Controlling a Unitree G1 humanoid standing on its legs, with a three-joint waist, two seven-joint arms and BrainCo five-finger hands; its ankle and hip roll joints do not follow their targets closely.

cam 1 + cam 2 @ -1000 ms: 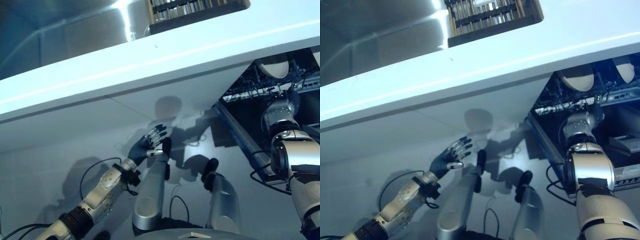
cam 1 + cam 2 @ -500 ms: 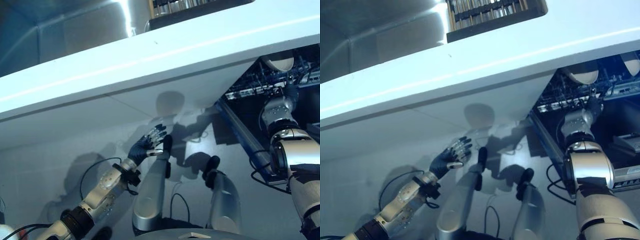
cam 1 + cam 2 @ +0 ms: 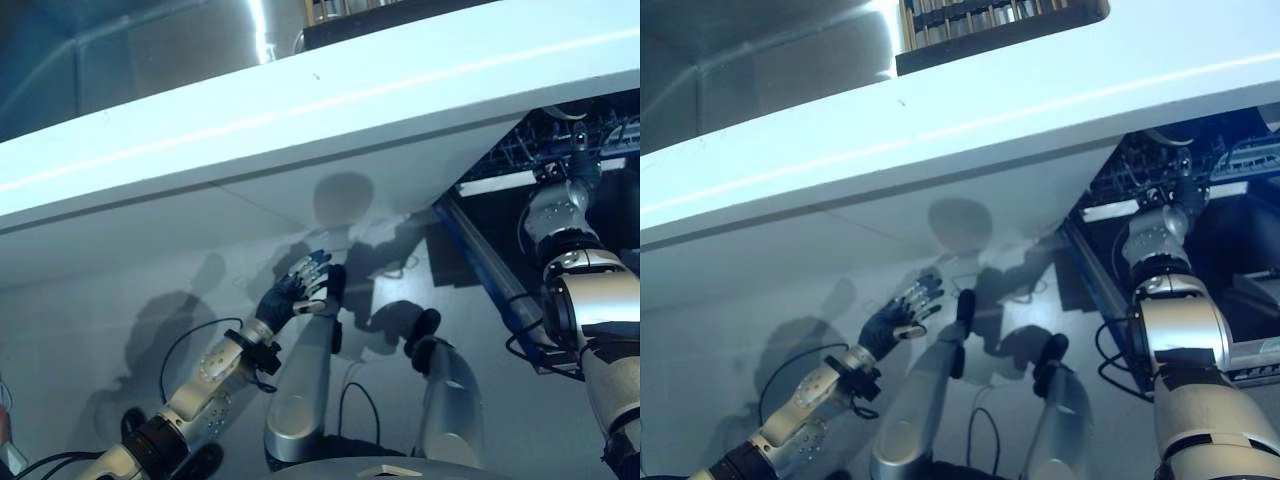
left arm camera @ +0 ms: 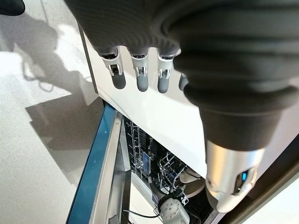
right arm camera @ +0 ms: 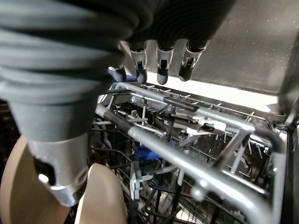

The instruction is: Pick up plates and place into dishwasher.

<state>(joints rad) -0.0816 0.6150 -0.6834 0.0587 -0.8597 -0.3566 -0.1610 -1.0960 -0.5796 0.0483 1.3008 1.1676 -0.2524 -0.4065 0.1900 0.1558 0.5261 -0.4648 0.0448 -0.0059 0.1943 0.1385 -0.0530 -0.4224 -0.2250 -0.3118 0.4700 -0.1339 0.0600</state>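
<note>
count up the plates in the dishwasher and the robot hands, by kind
beige round plates standing in the dishwasher: 2 (darker beige round plate, paler beige round plate)
robot hands, both open and holding nothing: 2 (left hand, right hand)
total: 4

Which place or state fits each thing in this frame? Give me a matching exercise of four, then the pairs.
Things:
1. left hand
2. right hand
3. plates
4. worktop

Places or states:
A. white slab above the dishwasher
B. fingers straight, over the floor
C. standing in the wire rack
D. open, above the rack's rim

Pairs: 1-B, 2-D, 3-C, 4-A
</note>
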